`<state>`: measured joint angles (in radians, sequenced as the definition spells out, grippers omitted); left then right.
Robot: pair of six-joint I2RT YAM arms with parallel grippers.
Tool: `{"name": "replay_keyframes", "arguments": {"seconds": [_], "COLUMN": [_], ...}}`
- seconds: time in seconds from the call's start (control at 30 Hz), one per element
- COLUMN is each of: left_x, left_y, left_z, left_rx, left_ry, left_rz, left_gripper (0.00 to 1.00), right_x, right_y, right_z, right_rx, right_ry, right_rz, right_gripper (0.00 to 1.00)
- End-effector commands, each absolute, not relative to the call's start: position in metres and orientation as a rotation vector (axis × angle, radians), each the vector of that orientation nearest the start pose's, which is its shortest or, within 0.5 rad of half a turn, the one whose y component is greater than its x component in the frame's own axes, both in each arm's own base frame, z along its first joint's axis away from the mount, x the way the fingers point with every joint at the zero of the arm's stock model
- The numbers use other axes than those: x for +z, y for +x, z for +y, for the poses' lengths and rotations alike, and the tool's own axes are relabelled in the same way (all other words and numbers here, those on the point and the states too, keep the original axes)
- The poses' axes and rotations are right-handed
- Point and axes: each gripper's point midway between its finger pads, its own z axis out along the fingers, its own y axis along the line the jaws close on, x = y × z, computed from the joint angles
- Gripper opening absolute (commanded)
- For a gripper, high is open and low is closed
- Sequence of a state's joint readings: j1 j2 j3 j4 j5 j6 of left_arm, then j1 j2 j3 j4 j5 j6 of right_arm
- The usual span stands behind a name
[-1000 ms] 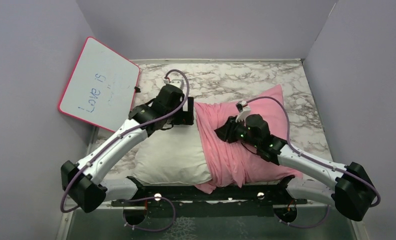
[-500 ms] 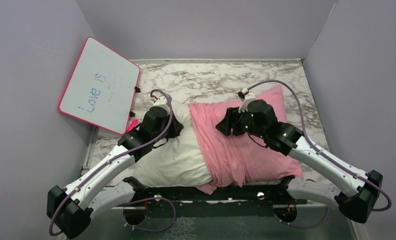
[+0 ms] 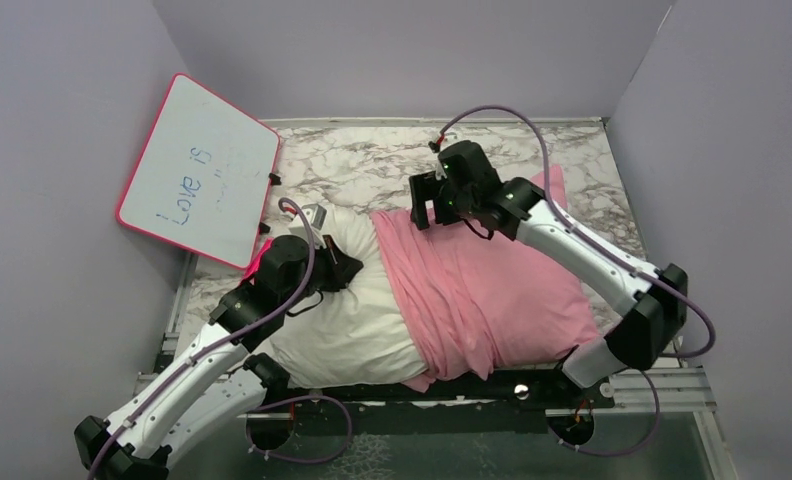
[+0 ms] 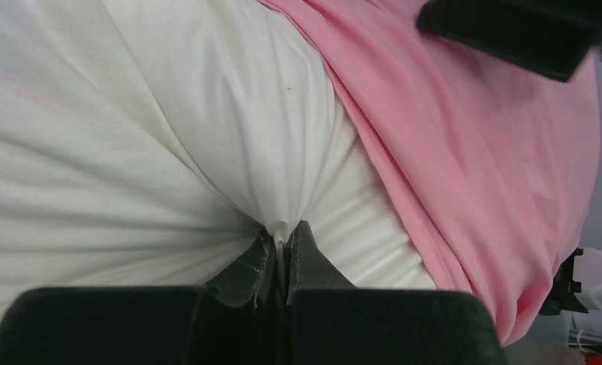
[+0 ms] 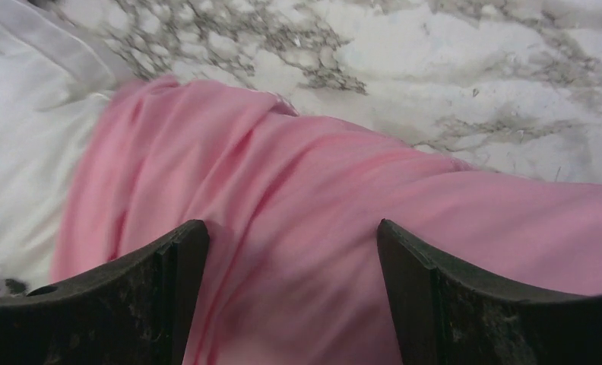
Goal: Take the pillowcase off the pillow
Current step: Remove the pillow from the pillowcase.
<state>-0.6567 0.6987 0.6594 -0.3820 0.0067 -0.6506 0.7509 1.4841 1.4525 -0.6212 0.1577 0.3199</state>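
top view
worktop (image 3: 372,160): marbled, runs from the arm bases to the back wall
pillow (image 3: 342,330): white and plump, lying across the near half of the worktop; left part bare
pillowcase (image 3: 492,300): plain pink, on the right part of the pillow; its bunched open edge crosses the pillow's middle from far to near
whiteboard (image 3: 197,170): pink frame, "Love is" in blue, tilted against the left wall (image 3: 62,150), just beside the pillow's far-left corner
left fingers (image 3: 350,270): down on the bare white part near the far edge, close to the pink edge but not on it
right fingers (image 3: 419,212): at the pillowcase's far-left corner, over the cloth

left wrist view
left fingers (image 4: 261,262): clenched tight, grasping a small fold of white pillow (image 4: 131,152) fabric; creases fan out from the pinch
pillowcase (image 4: 473,152): to the right; its edge runs diagonally over the white and is clear of the tips

right wrist view
right fingers (image 5: 153,296): released, spread wide, nothing gripped
pillowcase (image 5: 321,228): blurred pink folds under and between the two fingers; can't tell if they touch it
pillow (image 5: 24,152): white, at left of the pink edge
worktop (image 5: 435,76): marbled, beyond the cloth
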Motion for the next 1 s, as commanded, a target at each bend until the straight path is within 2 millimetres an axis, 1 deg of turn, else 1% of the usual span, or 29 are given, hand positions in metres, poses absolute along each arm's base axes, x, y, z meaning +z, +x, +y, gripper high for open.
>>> {"name": "replay_keyframes", "arguments": {"seconds": [0.0, 0.03, 0.07, 0.1, 0.17, 0.27, 0.3, 0.37, 0.47, 0.53, 0.6, 0.67, 0.73, 0.77, 0.8, 0.83, 0.87, 0.93, 0.97], "left_x": [0.173, 0.174, 0.175, 0.175, 0.175, 0.172, 0.171, 0.168, 0.168, 0.170, 0.171, 0.173, 0.174, 0.174, 0.174, 0.174, 0.174, 0.175, 0.176], "left_y": [0.166, 0.166, 0.165, 0.165, 0.163, 0.161, 0.161, 0.160, 0.159, 0.159, 0.160, 0.160, 0.160, 0.160, 0.160, 0.161, 0.161, 0.161, 0.161], "left_z": [-0.194, -0.193, -0.192, -0.191, -0.189, -0.186, -0.185, -0.183, -0.180, -0.178, -0.176, -0.175, -0.173, -0.173, -0.173, -0.173, -0.172, -0.172, -0.172], "left_rx": [-0.899, -0.898, -0.897, -0.895, -0.895, -0.891, -0.887, -0.880, -0.864, -0.857, -0.847, -0.845, -0.838, -0.836, -0.835, -0.833, -0.830, -0.829, -0.829], "left_ry": [0.101, 0.094, 0.088, 0.080, 0.066, 0.037, 0.030, 0.022, 0.006, -0.004, -0.014, -0.019, -0.023, -0.024, -0.025, -0.027, -0.028, -0.023, -0.018], "left_rz": [2.257, 2.256, 2.254, 2.254, 2.253, 2.263, 2.267, 2.274, 2.281, 2.275, 2.272, 2.266, 2.265, 2.264, 2.263, 2.262, 2.263, 2.259, 2.255], "left_gripper": [0.00, 0.00, 0.00, 0.00, 0.00, 0.00, 0.00, 0.00, 0.00, 0.00, 0.00, 0.00, 0.00, 0.00, 0.00, 0.00, 0.00, 0.00, 0.00], "right_x": [0.193, 0.185, 0.179, 0.175, 0.176, 0.190, 0.198, 0.215, 0.233, 0.240, 0.244, 0.245, 0.244, 0.245, 0.247, 0.250, 0.254, 0.265, 0.270], "right_y": [0.307, 0.307, 0.307, 0.308, 0.313, 0.324, 0.328, 0.338, 0.355, 0.365, 0.372, 0.378, 0.381, 0.382, 0.381, 0.381, 0.379, 0.372, 0.365], "right_z": [0.276, 0.276, 0.276, 0.273, 0.265, 0.246, 0.240, 0.225, 0.183, 0.154, 0.128, 0.106, 0.092, 0.089, 0.091, 0.099, 0.110, 0.144, 0.164], "right_rx": [0.388, 0.385, 0.379, 0.362, 0.312, 0.245, 0.244, 0.239, 0.169, 0.144, 0.097, 0.039, 0.015, 0.018, 0.035, 0.085, 0.158, 0.361, 0.486], "right_ry": [-0.510, -0.505, -0.500, -0.484, -0.440, -0.334, -0.295, -0.212, -0.053, 0.037, 0.100, 0.139, 0.174, 0.191, 0.192, 0.165, 0.122, -0.024, -0.117], "right_rz": [2.408, 2.427, 2.435, 2.436, 2.416, 2.363, 2.336, 2.274, 2.214, 2.191, 2.174, 2.169, 2.178, 2.182, 2.187, 2.192, 2.194, 2.204, 2.206], "right_gripper": [0.85, 0.83, 0.77, 0.69, 0.50, 0.11, 0.06, 0.01, 0.00, 0.00, 0.00, 0.00, 0.00, 0.00, 0.00, 0.00, 0.01, 0.01, 0.07]}}
